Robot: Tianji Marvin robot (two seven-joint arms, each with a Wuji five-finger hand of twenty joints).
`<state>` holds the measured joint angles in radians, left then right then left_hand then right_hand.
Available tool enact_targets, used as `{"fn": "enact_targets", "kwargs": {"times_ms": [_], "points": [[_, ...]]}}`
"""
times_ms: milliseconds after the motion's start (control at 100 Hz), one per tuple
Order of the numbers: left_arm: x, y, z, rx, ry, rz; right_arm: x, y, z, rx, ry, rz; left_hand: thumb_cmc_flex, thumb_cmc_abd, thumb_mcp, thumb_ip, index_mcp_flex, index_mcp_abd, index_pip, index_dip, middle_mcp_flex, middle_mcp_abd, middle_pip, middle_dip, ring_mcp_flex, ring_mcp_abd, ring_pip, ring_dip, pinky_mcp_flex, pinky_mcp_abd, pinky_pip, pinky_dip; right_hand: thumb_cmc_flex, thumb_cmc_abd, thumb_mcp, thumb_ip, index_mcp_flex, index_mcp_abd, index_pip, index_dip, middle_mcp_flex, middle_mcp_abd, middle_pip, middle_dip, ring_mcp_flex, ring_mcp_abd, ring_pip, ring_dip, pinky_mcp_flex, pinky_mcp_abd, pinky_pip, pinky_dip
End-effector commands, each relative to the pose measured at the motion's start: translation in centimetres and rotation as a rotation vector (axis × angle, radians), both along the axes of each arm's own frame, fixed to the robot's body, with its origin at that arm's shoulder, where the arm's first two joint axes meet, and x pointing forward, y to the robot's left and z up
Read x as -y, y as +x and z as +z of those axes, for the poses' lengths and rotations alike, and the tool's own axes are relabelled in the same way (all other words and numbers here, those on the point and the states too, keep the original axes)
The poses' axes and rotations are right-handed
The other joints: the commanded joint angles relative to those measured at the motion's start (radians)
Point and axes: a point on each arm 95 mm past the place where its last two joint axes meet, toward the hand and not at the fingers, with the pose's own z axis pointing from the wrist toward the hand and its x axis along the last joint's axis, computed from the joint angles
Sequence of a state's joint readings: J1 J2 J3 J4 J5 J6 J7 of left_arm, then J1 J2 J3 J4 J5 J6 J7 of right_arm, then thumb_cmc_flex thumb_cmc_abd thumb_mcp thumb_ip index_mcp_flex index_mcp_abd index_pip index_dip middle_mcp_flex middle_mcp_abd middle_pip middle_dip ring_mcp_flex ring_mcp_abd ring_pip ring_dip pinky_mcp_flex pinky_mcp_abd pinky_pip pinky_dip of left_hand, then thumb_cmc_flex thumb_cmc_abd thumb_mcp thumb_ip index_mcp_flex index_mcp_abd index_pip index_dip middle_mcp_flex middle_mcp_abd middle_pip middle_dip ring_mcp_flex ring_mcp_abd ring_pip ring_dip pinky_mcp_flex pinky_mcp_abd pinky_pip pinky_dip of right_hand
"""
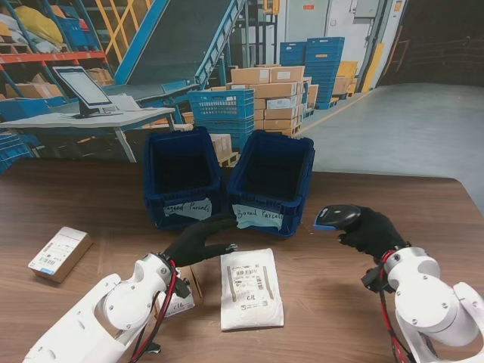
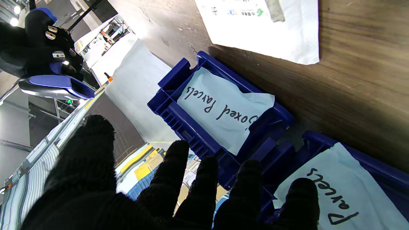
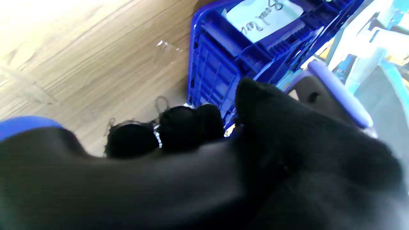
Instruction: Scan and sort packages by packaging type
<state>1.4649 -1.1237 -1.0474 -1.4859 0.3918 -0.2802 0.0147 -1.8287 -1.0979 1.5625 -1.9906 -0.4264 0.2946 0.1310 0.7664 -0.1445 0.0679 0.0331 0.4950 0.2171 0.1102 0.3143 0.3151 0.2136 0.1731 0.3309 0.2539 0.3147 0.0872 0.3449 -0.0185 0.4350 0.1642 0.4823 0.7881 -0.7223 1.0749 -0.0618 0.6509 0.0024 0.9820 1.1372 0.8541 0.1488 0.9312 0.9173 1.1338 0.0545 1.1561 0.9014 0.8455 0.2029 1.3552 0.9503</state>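
The brown desk (image 1: 91,197) is filling the lower half of the stand's frame. Two blue bins (image 1: 181,175) (image 1: 271,180) are sitting side by side at its centre, each wearing a handwritten paper label. A white mailer bag (image 1: 250,287) is lying flat at lower centre, and a small box (image 1: 60,253) is resting at the left edge. The left hand (image 1: 198,240) is hovering released, fingers spread, beside the bag. The right hand (image 1: 372,231) is grasping a scanner (image 1: 336,217).
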Motion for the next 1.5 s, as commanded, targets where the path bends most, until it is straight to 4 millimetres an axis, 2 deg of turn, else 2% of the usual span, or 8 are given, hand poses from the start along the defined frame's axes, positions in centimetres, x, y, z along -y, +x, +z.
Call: {"fn": "enact_targets", "kwargs": {"times_ms": [0, 300, 870, 1490], "points": [[0.2, -0.3, 0.0, -0.012, -0.001, -0.008, -1.0, -0.5, -0.8, -0.017, 0.018, 0.037, 0.029, 0.031, -0.028, 0.023, 0.018, 0.003, 0.004, -0.003, 0.031, 0.004, -0.002, -0.011, -0.009, 0.013, -0.004, -0.008, 0.005, 0.0, -0.023, 0.021, 0.111, 0.098, 0.19, 0.036, 0.081, -0.1, 0.011, -0.001, 0.009, 0.0, 0.019, 0.001, 0.015, -0.023, 0.038, 0.004, 0.002, -0.005, 0.039, 0.023], [-0.5, -0.4, 0.5, -0.015, -0.004, 0.015, -2.9, -1.0, -2.4, -0.027, 0.002, 0.168, 0.029, 0.033, -0.03, 0.022, 0.017, -0.001, 0.005, -0.002, 0.031, 0.002, -0.008, -0.013, -0.011, 0.012, -0.006, -0.009, 0.002, 0.0, -0.027, 0.019, 0.107, 0.099, 0.193, 0.037, 0.08, -0.104, 0.012, -0.001, 0.01, -0.004, 0.019, 0.0, 0.016, -0.025, 0.037, 0.004, 0.005, -0.006, 0.041, 0.023], [-1.8, -0.6, 1.2, -0.026, -0.003, 0.036, -6.0, 0.1, -5.7, -0.084, -0.046, 0.395, 0.03, 0.037, -0.036, 0.022, 0.018, -0.003, 0.005, 0.0, 0.036, 0.004, -0.02, -0.014, -0.013, 0.014, -0.007, -0.011, 0.003, -0.001, -0.028, 0.021, 0.095, 0.104, 0.2, 0.046, 0.079, -0.115, 0.02, -0.004, 0.013, -0.014, 0.024, -0.003, 0.02, -0.033, 0.034, 0.003, 0.007, -0.014, 0.038, 0.018], [-2.1, -0.6, 1.5, -0.031, -0.013, 0.026, -8.4, 2.6, -5.9, -0.13, -0.158, 0.555, 0.031, 0.044, -0.043, 0.023, 0.022, -0.005, 0.006, 0.001, 0.041, 0.005, -0.029, -0.014, -0.014, 0.016, -0.008, -0.012, 0.003, 0.0, -0.029, 0.023, 0.086, 0.109, 0.205, 0.052, 0.076, -0.124, 0.027, -0.01, 0.014, -0.024, 0.029, -0.007, 0.023, -0.038, 0.034, 0.003, 0.01, -0.019, 0.038, 0.016]]}}
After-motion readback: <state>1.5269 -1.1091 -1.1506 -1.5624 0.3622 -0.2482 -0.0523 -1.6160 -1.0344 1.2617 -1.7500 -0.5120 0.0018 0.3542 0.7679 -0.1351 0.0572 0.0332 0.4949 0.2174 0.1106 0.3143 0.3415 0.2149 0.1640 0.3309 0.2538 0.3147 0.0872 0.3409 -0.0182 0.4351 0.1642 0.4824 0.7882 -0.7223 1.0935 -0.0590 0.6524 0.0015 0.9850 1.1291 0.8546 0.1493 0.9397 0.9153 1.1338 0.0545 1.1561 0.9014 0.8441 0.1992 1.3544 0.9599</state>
